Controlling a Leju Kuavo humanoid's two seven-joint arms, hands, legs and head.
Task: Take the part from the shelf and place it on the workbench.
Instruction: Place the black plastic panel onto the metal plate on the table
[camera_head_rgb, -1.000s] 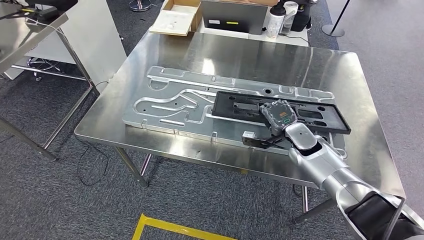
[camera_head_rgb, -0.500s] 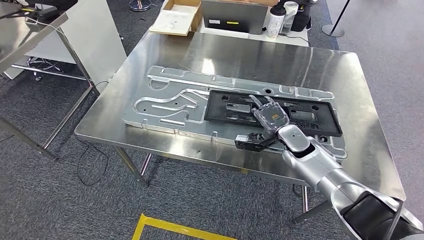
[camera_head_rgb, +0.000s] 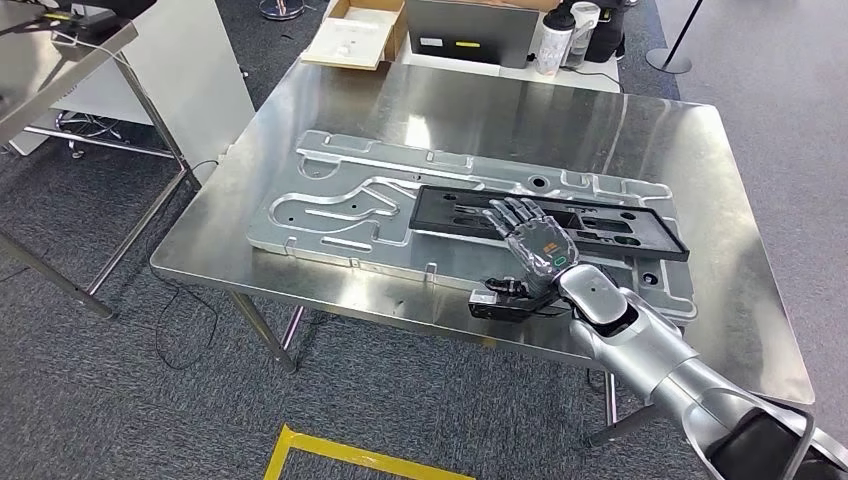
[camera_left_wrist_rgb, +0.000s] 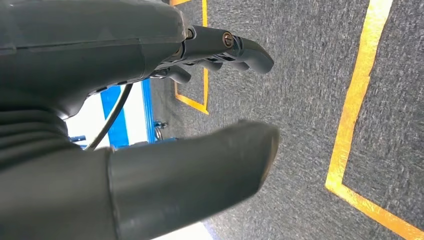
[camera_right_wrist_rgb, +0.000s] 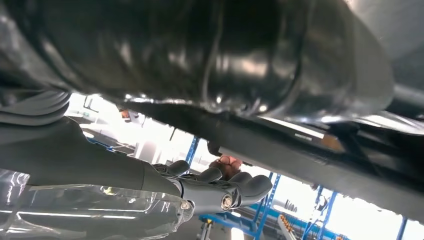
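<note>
The black flat part (camera_head_rgb: 600, 218) lies on the silver fixture plate (camera_head_rgb: 330, 205) on the steel workbench (camera_head_rgb: 520, 110). My right hand (camera_head_rgb: 532, 250) hovers at the part's near edge with its fingers spread and that raised edge between thumb and fingers. In the right wrist view its dark fingers (camera_right_wrist_rgb: 215, 190) stretch out beside the black part's raised edge. My left hand (camera_left_wrist_rgb: 125, 75) hangs over grey carpet, thumb and fingers apart, holding nothing.
A cardboard box (camera_head_rgb: 355, 35), a grey case (camera_head_rgb: 470, 30) and bottles (camera_head_rgb: 555, 40) stand beyond the bench's far edge. A metal rack (camera_head_rgb: 70, 60) is at the far left. Yellow floor tape (camera_head_rgb: 340, 455) lies before the bench.
My right hand drew back toward the near edge. The part shifted slightly left and is now tilted, its near edge raised off the plate.
</note>
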